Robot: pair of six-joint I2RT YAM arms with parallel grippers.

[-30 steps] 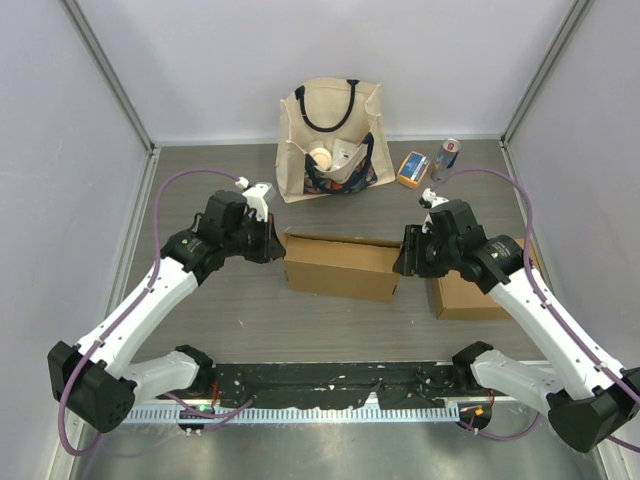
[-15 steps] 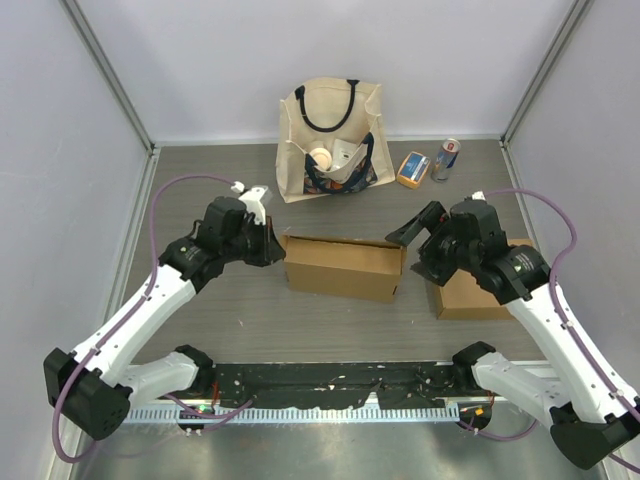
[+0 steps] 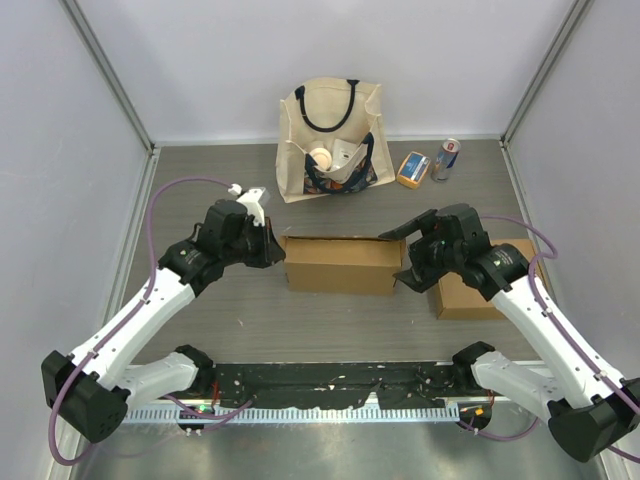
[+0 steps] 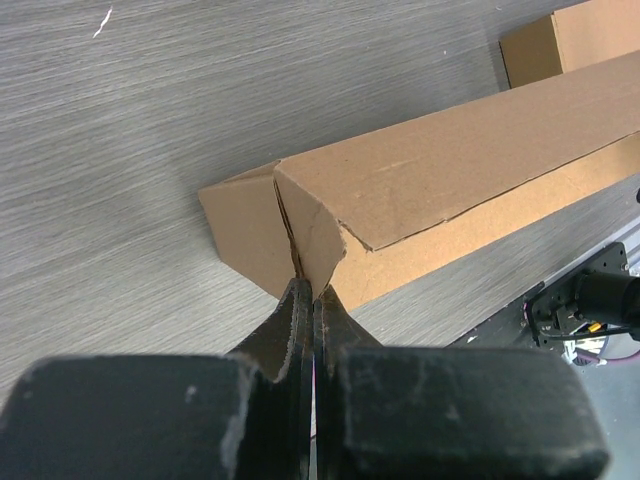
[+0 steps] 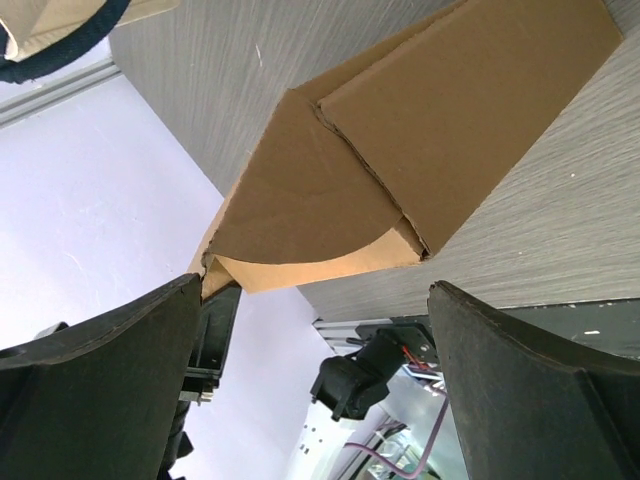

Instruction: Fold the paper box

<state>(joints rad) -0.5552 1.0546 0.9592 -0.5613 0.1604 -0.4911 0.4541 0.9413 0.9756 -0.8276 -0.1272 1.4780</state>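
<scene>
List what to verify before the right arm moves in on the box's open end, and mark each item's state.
1. Left fingers shut on the left end of the paper box: ok.
2. Right fingers open wide: ok.
3. Right end flap lies between the right fingers: ok.
4. Right end flap folded closed: not ok, it stands open and bowed.
5. Second cardboard box apart from the paper box: ok in the top view.
6. Paper box sitting flat on the table: cannot tell.
</scene>
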